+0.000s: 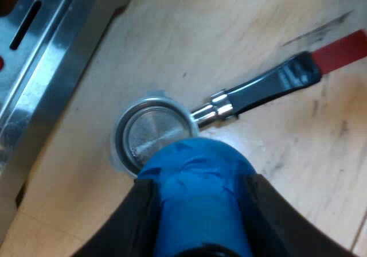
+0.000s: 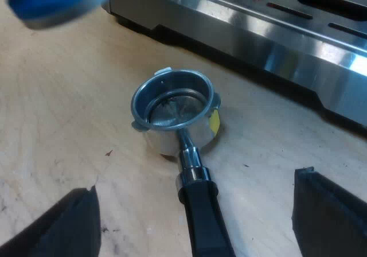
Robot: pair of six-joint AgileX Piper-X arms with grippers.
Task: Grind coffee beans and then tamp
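Left arm raised, and the left gripper (image 1: 202, 202) pointed down at the wooden table (image 1: 275, 171), its two black fingers clamped on the sides of the blue tamper (image 1: 192, 162). The tamper hung in the air, base down, close over the near rim of the metal holder (image 1: 221, 109) but apart from it. The holder lay loose and flat on the table, basket (image 1: 150, 135) mouth up with bare metal showing inside, its dark handle (image 1: 269, 85) running away to the red end (image 1: 343, 50). Over on the other arm, the right gripper (image 2: 195, 219) hovered low above that handle, fingers (image 2: 63, 225) spread wide apart, one on each side of it and touching nothing. Tight spot here: the basket sat near the steel front edge of the espresso machine (image 2: 269, 36), with just a strip of bare wood between them. Open table lay on the side of the basket away from the machine and along both flanks of the handle. A small yellow mark (image 2: 214, 122) showed on the basket's outer wall.
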